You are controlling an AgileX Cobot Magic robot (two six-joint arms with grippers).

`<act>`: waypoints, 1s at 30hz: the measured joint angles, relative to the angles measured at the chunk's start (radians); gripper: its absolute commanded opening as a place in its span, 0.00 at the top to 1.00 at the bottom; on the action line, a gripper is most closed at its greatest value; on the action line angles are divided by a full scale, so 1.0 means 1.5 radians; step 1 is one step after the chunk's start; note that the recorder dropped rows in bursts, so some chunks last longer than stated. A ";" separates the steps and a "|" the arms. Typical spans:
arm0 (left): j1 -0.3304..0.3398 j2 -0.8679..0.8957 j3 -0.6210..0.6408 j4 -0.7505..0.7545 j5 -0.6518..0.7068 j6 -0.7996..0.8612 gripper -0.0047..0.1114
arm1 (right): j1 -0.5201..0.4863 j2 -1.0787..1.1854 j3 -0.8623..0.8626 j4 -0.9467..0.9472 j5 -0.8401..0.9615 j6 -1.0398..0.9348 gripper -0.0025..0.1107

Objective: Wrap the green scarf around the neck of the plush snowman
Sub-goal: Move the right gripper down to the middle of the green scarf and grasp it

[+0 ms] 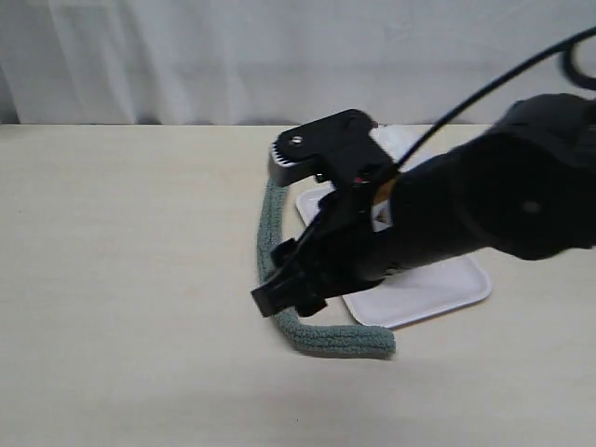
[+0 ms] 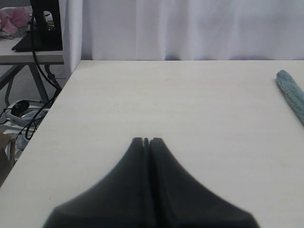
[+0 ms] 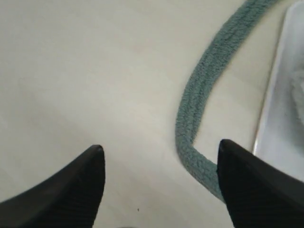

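On the pale counter (image 1: 121,279) the green scarf (image 1: 340,341) is lying flat in a long curve. It hugs the left edge of the white tray (image 1: 438,289) in the exterior view, and one rounded end stops just beside the tray's near corner. It's not wrapped around anything.

The right gripper (image 3: 160,147) is hanging over that curve. Its fingers (image 3: 90,185) are spread wide with nothing between them but bare counter and a bit of scarf. The strip passes close by one finger and slips out of sight behind it. I can't tell whether it's touching.

The right arm blocks most of the tray in the exterior view. In the right wrist view there's a blurry pale fluffy patch on the tray that might be the plush snowman (image 3: 297,90), but honestly it's too smeared to be sure.

The left gripper (image 2: 146,140) sits well apart from all that, over an open stretch of counter. Its fingers are pressed together and hold nothing. One end of the scarf shows at the far side of its camera view.
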 measured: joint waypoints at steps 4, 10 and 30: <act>0.000 0.000 0.000 0.000 0.000 0.000 0.96 | 0.007 0.101 -0.068 0.007 -0.001 0.003 0.41; 0.000 0.000 0.000 0.000 0.000 0.000 0.96 | 0.003 0.234 -0.158 0.000 0.004 0.020 0.41; 0.000 0.000 0.000 0.000 0.000 0.000 0.96 | -0.068 0.430 -0.254 -0.006 -0.025 0.090 0.42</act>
